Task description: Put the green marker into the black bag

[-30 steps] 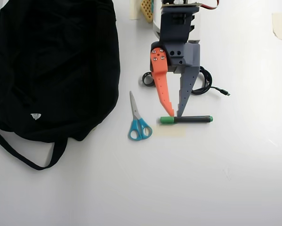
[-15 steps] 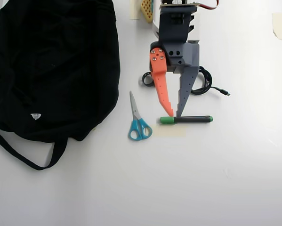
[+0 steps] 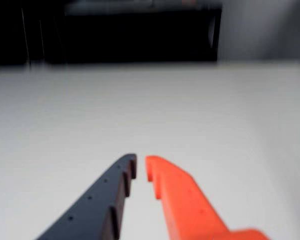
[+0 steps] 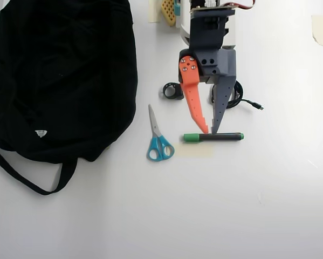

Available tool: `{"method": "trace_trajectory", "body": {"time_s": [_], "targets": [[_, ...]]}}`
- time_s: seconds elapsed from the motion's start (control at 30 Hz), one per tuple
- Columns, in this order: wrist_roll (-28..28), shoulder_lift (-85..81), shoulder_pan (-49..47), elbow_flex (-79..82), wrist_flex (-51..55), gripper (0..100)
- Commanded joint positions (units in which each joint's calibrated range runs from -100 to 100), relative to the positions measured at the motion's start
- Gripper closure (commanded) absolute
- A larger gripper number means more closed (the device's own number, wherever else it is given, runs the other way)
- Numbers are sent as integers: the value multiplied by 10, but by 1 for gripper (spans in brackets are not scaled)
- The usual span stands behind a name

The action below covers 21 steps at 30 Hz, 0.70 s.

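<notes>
- I work on a plain white table; my wrist view is blurred and shows only bare white surface running to a dark band at the far edge.
- The bag fills the upper left of the overhead view, lying flat with a strap looping out below it. I cannot tell whether it is open, nor what is inside.
- My gripper points down the overhead view, jaws only slightly parted, grasping nothing; its tips sit just above the marker.
- The marker lies level beside a pale tape patch, green cap to the left, well apart from the bag.
- Scissors lie between marker and bag; a small black ring and a coiled cable flank my fingers.
- The lower and right parts of the table lie bare.
</notes>
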Motion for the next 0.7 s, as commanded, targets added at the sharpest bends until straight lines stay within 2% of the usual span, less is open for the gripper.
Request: {"method": "trace_trajectory", "body": {"time_s": [0.0, 0.13, 0.27, 0.43, 0.67], "targets": [[-1, -14, -6, -14, 102, 98], [-1, -14, -6, -18, 178, 98], [-1, -12, -15, -64, 333, 98], [-3, -11, -18, -70, 439, 98], [-46, -5, -26, -71, 558, 98]]}}
